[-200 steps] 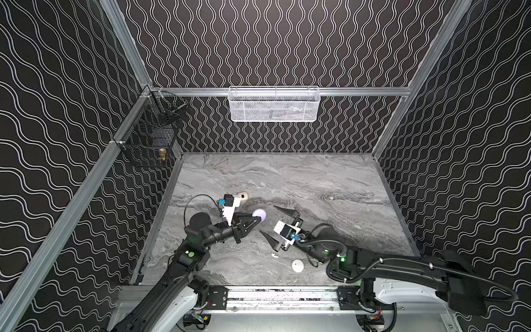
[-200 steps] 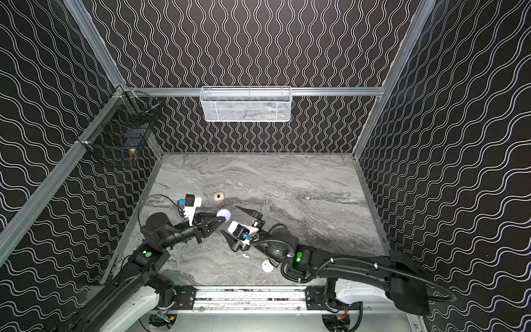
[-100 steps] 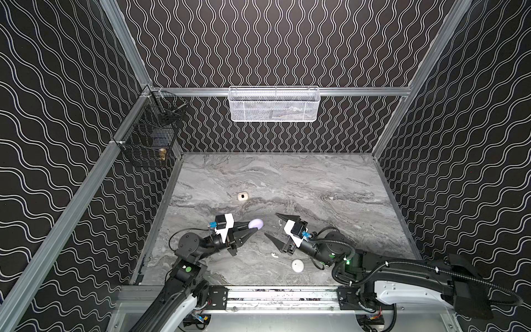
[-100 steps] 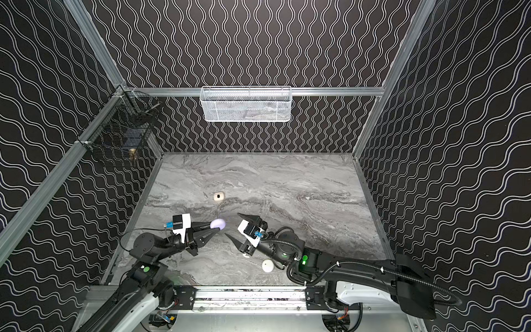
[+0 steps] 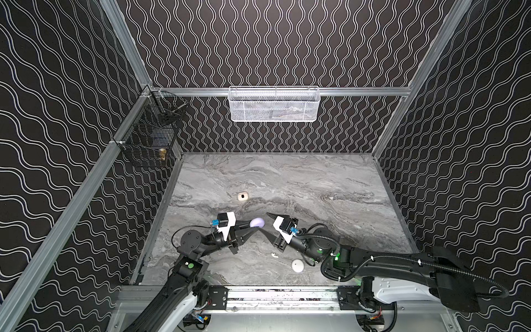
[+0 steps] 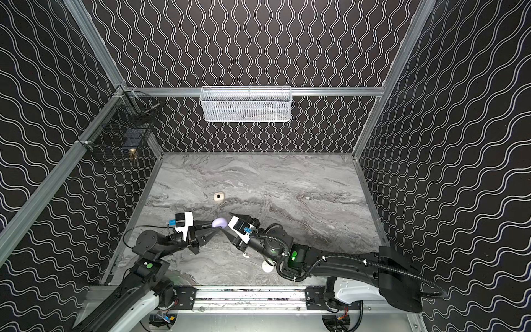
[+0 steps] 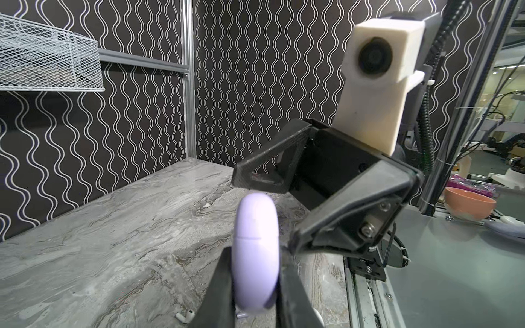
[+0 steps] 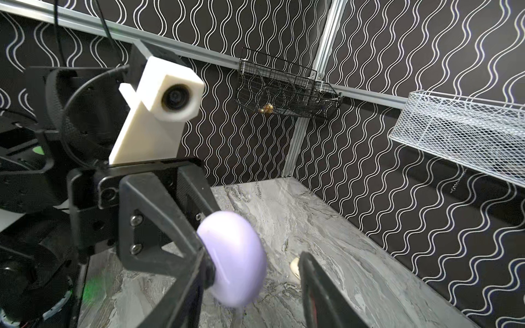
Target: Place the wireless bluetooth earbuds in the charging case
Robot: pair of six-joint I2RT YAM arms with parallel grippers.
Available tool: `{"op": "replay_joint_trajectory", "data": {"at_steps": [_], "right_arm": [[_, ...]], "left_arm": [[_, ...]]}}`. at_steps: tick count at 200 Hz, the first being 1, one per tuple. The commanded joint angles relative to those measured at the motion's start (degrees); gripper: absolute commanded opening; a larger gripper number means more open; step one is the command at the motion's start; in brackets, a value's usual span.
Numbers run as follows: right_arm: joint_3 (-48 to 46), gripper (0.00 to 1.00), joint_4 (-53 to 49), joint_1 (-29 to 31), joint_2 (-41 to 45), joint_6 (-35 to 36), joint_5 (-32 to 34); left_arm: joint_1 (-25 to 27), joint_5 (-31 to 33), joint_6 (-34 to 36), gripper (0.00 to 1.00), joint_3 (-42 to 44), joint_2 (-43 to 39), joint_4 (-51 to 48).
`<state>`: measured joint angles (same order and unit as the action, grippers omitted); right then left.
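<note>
Over marble tabletop (image 5: 316, 184), both top views: reaching high inward from front edge; pinching lavender case (image 5: 257, 222) in left gripper (image 5: 253, 224), straddling it with right gripper (image 5: 264, 222) spread; white earbud (image 5: 274, 255) loose near front edge. Right wrist: perhaps touching case with one jaw.

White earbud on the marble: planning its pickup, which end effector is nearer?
Right. The right end effector hangs just behind the white earbud; the left end effector, shut on the lavender case, sits farther to its left.

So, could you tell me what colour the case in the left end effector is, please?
Pale lavender; the case shows best in the left wrist view.
</note>
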<state>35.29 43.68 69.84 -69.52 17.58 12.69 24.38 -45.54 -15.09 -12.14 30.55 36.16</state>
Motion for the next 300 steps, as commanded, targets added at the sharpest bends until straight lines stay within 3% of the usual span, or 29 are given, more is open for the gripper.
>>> {"op": "replay_joint_trajectory", "data": {"at_steps": [1,67,92,113,131,153,173,196,224,261,300], "right_arm": [[0.4,0.52,3.6,-0.6,0.7,0.6,4.1],[1.5,0.5,1.2,-0.7,2.3,-3.1,6.1],[2.2,0.55,-1.3,-0.6,3.9,-7.6,8.1],[1.7,0.64,-5.3,-0.6,7.9,-16.1,11.7],[0.6,0.66,-11.4,-0.7,12.7,-24.7,15.4],[2.0,0.59,-27.1,-0.9,16.0,-36.4,21.7],[3.8,0.59,-45.2,-1.4,16.7,-50.3,26.1],[0.8,0.62,-53.6,-2.1,16.4,-58.2,22.5],[-2.6,0.61,-56.8,-2.8,13.6,-63.0,17.3],[-5.4,0.6,-57.1,-4.7,10.0,-64.5,14.1],[-3.4,0.53,-55.1,-9.2,0.9,-62.1,7.8]], "left_arm": [[0.1,-3.7,-0.6,0.0,0.0,0.8,4.8],[0.2,-3.6,-0.5,0.0,0.3,0.2,5.3],[0.2,-3.4,-0.7,0.0,1.2,-1.7,7.1],[0.2,-1.4,0.3,0.0,1.4,-4.5,4.8],[0.1,-0.1,2.1,0.0,2.3,-6.3,4.3],[0.2,2.5,1.1,0.0,6.8,-8.0,11.5],[0.2,5.1,2.8,0.0,5.7,-9.6,3.6],[0.2,2.4,2.0,0.0,6.7,-9.2,6.7],[0.1,-3.3,-1.8,0.0,14.8,-8.5,30.1],[0.1,-4.8,-1.4,0.0,12.3,-9.7,23.7],[0.1,-2.5,1.7,0.0,11.0,-13.1,14.3]]}}
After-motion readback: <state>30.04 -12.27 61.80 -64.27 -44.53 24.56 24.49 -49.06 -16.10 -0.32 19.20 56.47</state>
